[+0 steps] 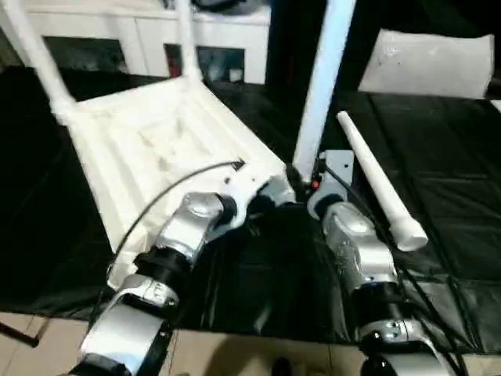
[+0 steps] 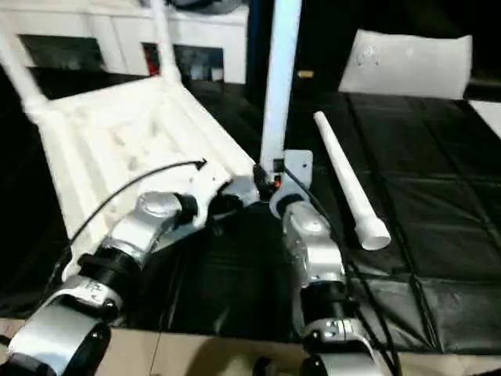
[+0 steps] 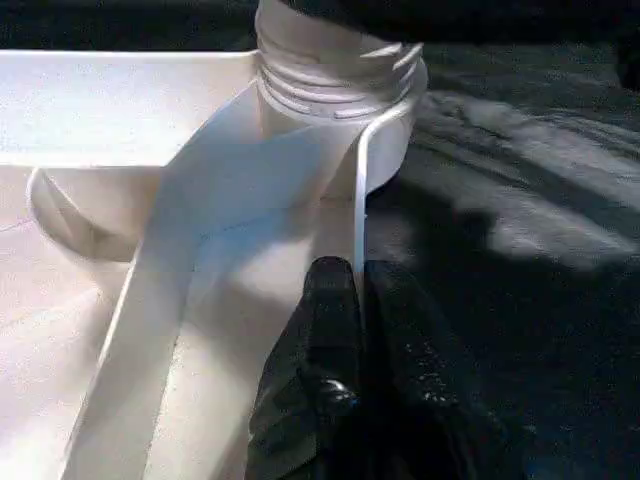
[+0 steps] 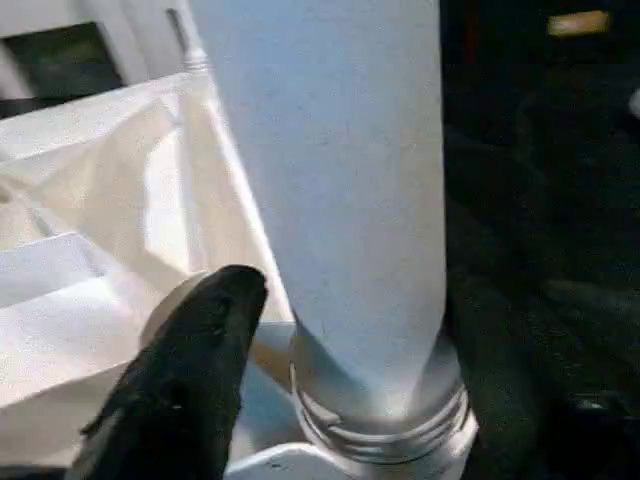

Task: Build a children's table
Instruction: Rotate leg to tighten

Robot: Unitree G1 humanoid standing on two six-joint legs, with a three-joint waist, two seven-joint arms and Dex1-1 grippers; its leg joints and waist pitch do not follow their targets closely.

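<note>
Left eye view: three legs (image 1: 322,86) stand socketed, one (image 1: 379,182) lies loose — left gripper (image 3: 358,290) pinches table rim (image 3: 357,215), right gripper's (image 4: 330,330) jaws straddle a leg.

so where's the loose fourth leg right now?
The loose leg lies flat on the black worktable covering in the head views, on the robot's right, beside the right forearm.

Silver forearms (image 1: 356,243), black joint collars, thin black cable along left arm, black-fingered gripper (image 3: 345,300).
</note>
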